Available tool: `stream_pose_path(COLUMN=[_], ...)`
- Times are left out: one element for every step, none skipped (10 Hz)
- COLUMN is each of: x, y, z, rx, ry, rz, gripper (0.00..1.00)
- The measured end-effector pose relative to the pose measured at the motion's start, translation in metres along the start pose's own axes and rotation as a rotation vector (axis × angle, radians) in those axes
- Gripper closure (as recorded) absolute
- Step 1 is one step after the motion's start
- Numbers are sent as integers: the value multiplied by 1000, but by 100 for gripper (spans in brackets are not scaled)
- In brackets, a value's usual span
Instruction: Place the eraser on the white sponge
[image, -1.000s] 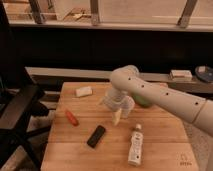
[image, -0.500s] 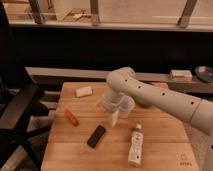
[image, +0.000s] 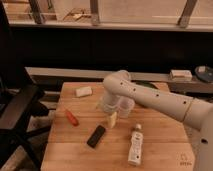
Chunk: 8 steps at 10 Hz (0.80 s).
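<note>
the arm (image: 150, 97) is reaching in from the right side over the wooden table (image: 160, 137), bending near the table's middle and pointing downward. the gripper (image: 113, 120) is hanging low over the table's centre, with its tip close to the surface. it is open, and nothing can be seen grasped in it.

the eraser (image: 96, 136) is lying flat on the table, near the gripper's tip on its lower left and apart from it, and is angled diagonally. the white sponge (image: 83, 91) is lying near the table's far left edge, well apart from the eraser and bare on top.

an orange-red carrot-shaped item (image: 72, 117) is lying between the sponge and the eraser, toward the left edge. a white bottle (image: 134, 147) is lying on its side to the right of the eraser.
</note>
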Motion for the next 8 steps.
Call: stream_pose_path(x=[-4, -8, -13, -16, -19, -20, -19, -17], y=[2, 3, 5, 6, 8, 11, 13, 15], z=[14, 26, 40, 48, 61, 69, 77, 84], rx=[-9, -16, -24, -27, -26, -25, -25, -26], ry=[-28, -56, -91, -115, -153, -179, -202, -219], rz=[0, 2, 4, 6, 14, 23, 30, 38], gripper=[20, 20, 20, 20, 20, 20, 20, 22])
